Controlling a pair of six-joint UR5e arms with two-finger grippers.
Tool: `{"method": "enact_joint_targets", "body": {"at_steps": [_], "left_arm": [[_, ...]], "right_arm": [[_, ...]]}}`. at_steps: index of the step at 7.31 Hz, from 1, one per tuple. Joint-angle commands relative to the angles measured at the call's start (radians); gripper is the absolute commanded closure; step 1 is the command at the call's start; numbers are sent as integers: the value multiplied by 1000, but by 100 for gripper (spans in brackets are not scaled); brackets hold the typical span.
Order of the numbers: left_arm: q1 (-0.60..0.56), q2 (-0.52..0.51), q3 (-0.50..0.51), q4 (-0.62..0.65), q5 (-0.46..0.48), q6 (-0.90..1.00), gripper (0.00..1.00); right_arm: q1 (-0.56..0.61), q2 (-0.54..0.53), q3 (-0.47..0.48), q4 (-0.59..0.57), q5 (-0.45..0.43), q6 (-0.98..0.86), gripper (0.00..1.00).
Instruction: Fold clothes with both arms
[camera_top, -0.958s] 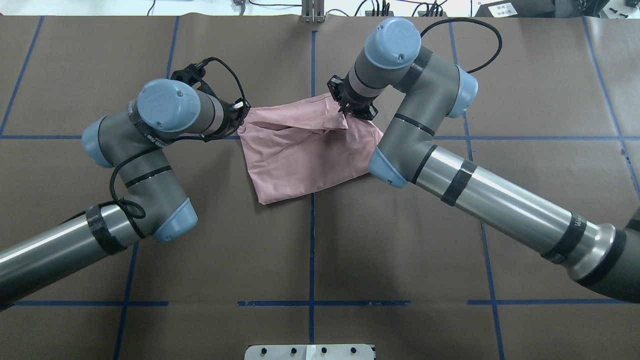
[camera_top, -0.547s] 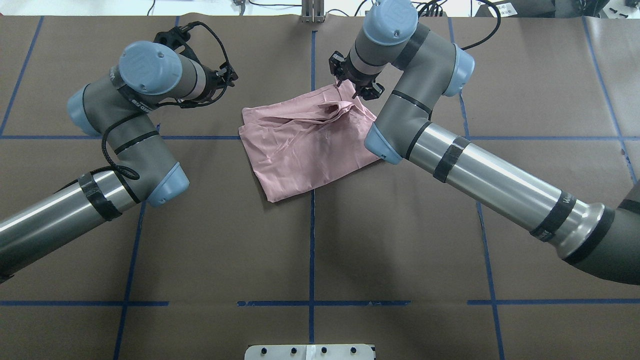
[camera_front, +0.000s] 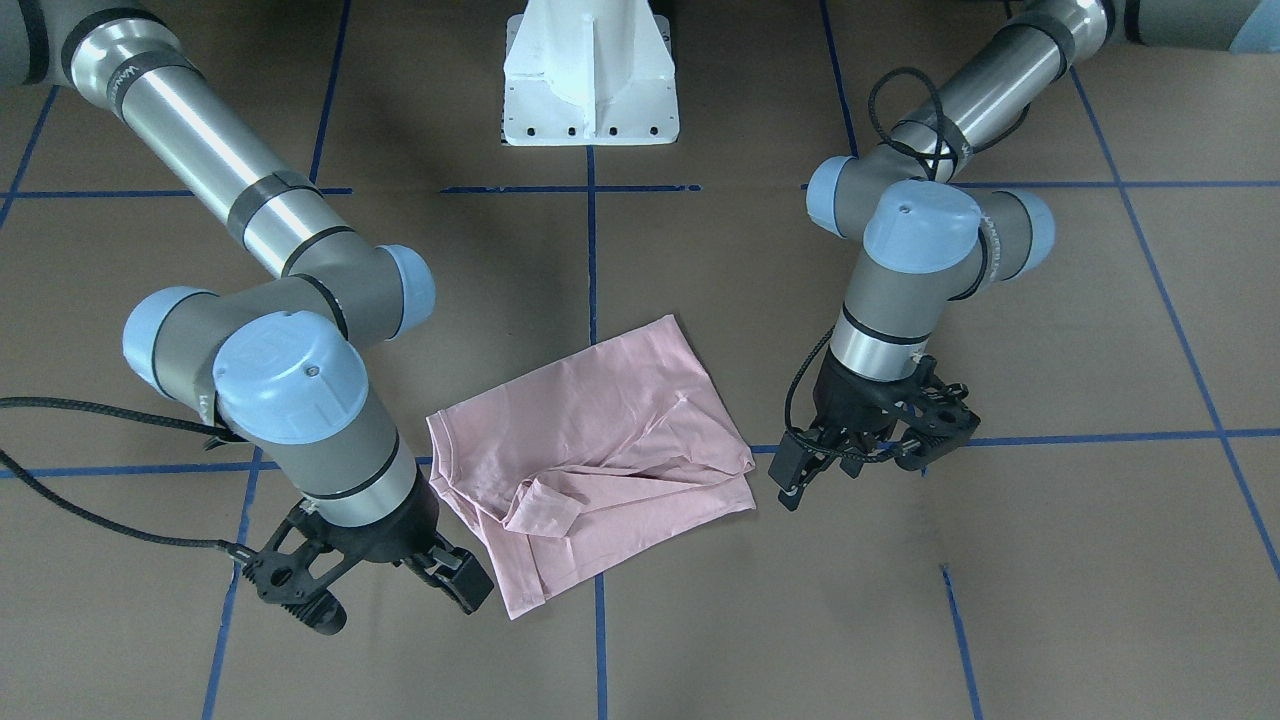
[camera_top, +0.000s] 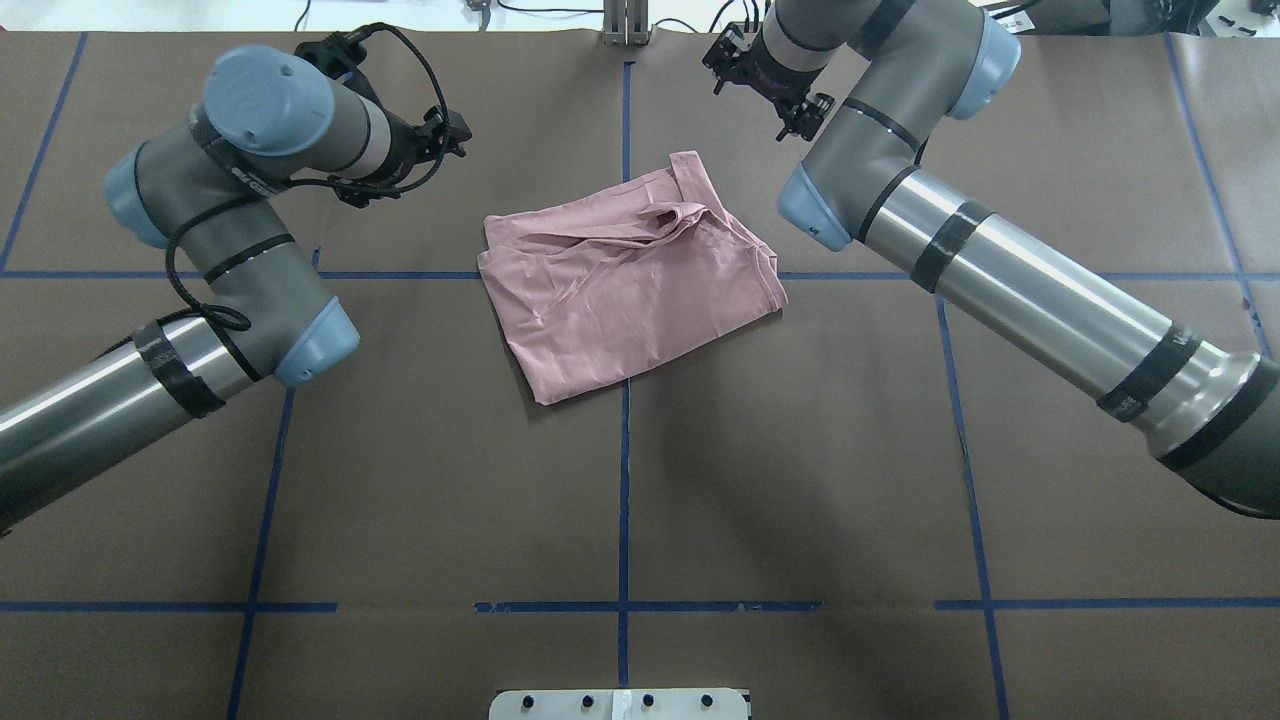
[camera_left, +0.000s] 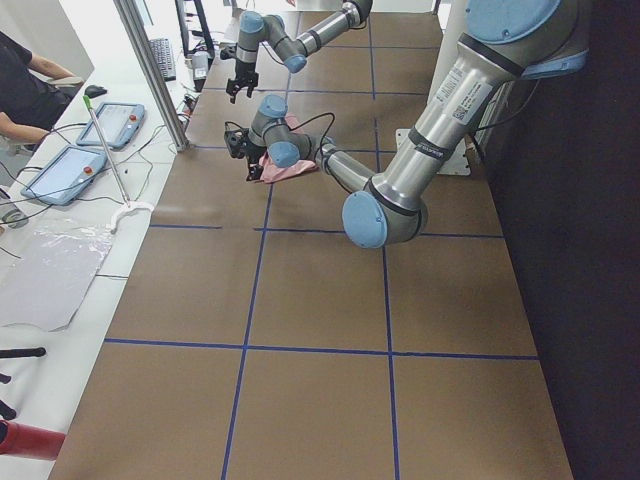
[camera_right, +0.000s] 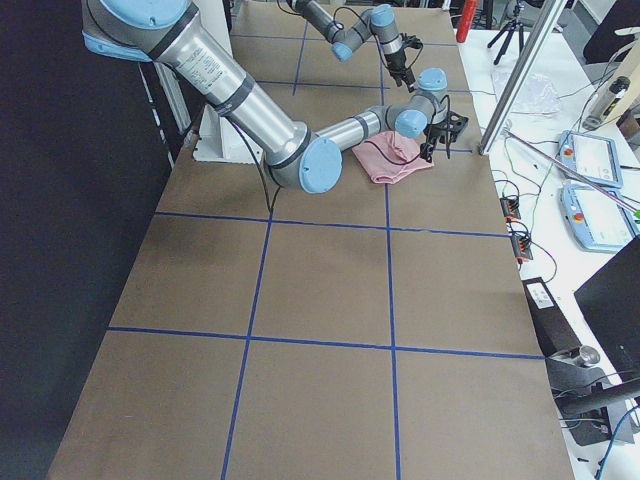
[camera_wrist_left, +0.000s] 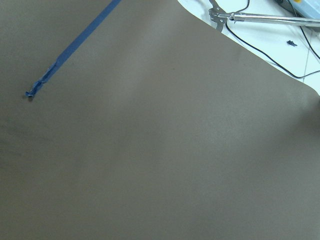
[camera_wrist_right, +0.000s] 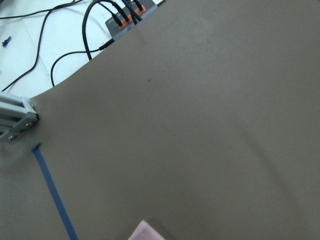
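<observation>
Brown table (camera_top: 800, 450) bears rumpled pink T-shirt (camera_top: 630, 285); left fingers (camera_front: 790, 482) and right fingers (camera_front: 466, 586) gape empty.

Bright, even light comes from above onto the brown tabletop (camera_top: 800, 500), with no glare off it. Soft, blurry shadows sit under the left arm (camera_top: 240, 200) and right arm (camera_top: 1000, 270) and beside the T-shirt (camera_top: 620, 290). The arms' silver tubes shine white. Both wrist views look soft, and the white surface (camera_wrist_right: 30, 55) past the tabletop's far edge is washed out.

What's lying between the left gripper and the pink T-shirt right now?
Nothing but bare brown table cover, crossed by a blue tape line. The front-facing view shows it best: the left gripper, jaws open, is clear of the T-shirt.
</observation>
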Motion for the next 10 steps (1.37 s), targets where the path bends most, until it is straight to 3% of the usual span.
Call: {"method": "enact_joint_targets", "body": {"at_steps": [1, 3, 5, 6, 8, 9, 10], "left_arm": [[-173, 106, -81, 9, -189, 275, 0], [-368, 215, -101, 27, -278, 637, 0], [-558, 286, -98, 158, -312, 1099, 0], [-634, 333, -104, 214, -317, 1319, 0], [-732, 430, -141, 304, -384, 1692, 0], [-766, 440, -146, 381, -401, 1732, 0], [-769, 488, -158, 383, -439, 1720, 0]], "right_arm": [[155, -36, 61, -220, 85, -379, 0], [297, -129, 164, -452, 79, -835, 0], [455, -327, 278, -525, 135, -1274, 0], [518, -468, 388, -560, 199, -1421, 0], [578, -765, 679, -634, 359, -1494, 0], [579, -905, 815, -665, 370, -1494, 0], [574, -941, 833, -656, 364, -1479, 0]]}}
